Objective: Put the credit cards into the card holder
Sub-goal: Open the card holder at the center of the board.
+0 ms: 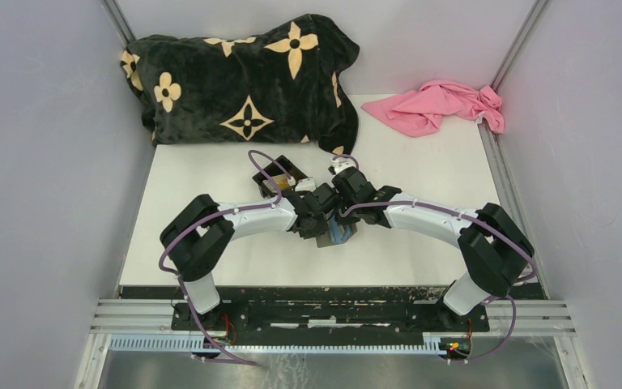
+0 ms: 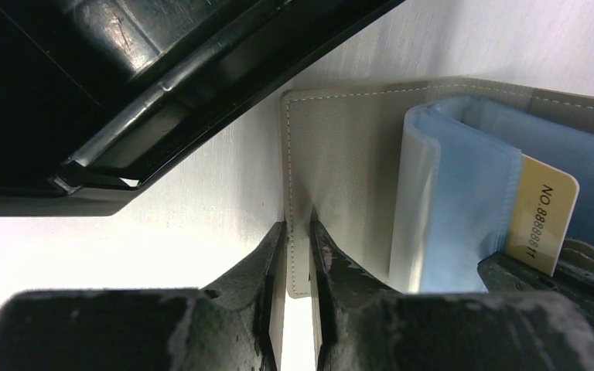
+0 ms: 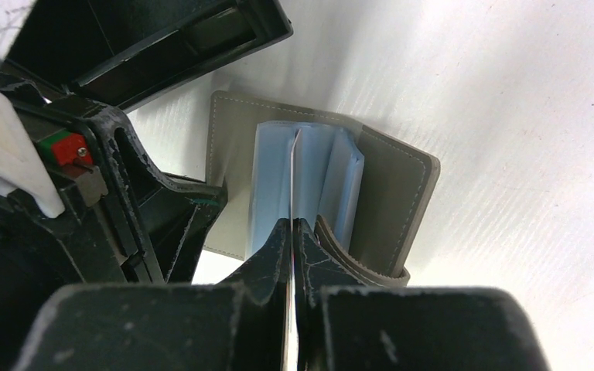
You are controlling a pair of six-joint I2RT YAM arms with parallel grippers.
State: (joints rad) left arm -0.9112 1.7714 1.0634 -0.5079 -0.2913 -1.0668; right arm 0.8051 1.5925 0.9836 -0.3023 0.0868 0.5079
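Insertion step: the left gripper [image 2: 299, 259] pinches the left flap of the open card holder [image 2: 340, 154], mid-table. The right gripper [image 3: 292, 232] clamps a gold card [image 2: 543, 218], apparently half inside a blue sleeve [image 2: 464, 209]; next, push it home.

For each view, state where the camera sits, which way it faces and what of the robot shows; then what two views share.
Top external: above and behind the robot, looking down on the table; the left arm and right arm show.
Left wrist: on its arm, looking along its jaws, shut on the card holder flap.
Right wrist: on its arm, looking along its jaws, shut on a card among blue sleeves.
Shared: both wrist views show the card holder and black box.
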